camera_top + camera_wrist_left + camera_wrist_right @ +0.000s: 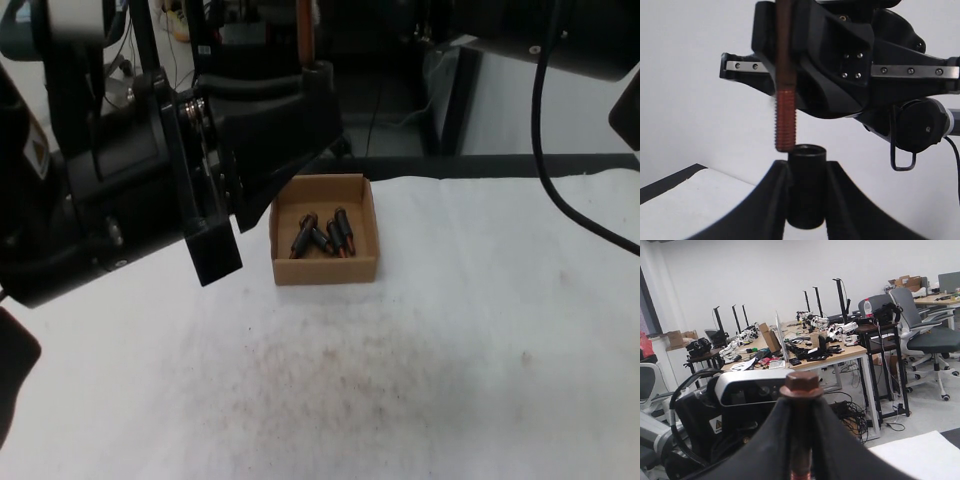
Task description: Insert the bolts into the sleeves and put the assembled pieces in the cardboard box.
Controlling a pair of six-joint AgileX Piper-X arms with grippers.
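Copper-coloured bolt (786,120), clamped in your right gripper (801,412), hangs thread-down with its tip at the rim of the black sleeve (807,187) your left gripper (807,167) pinches, while the cardboard box (323,270) holds several assembled pieces (322,236).

No writing can be read.
A yellow warning-triangle sticker (716,426) sits on a black housing (692,410), its print too small to read.
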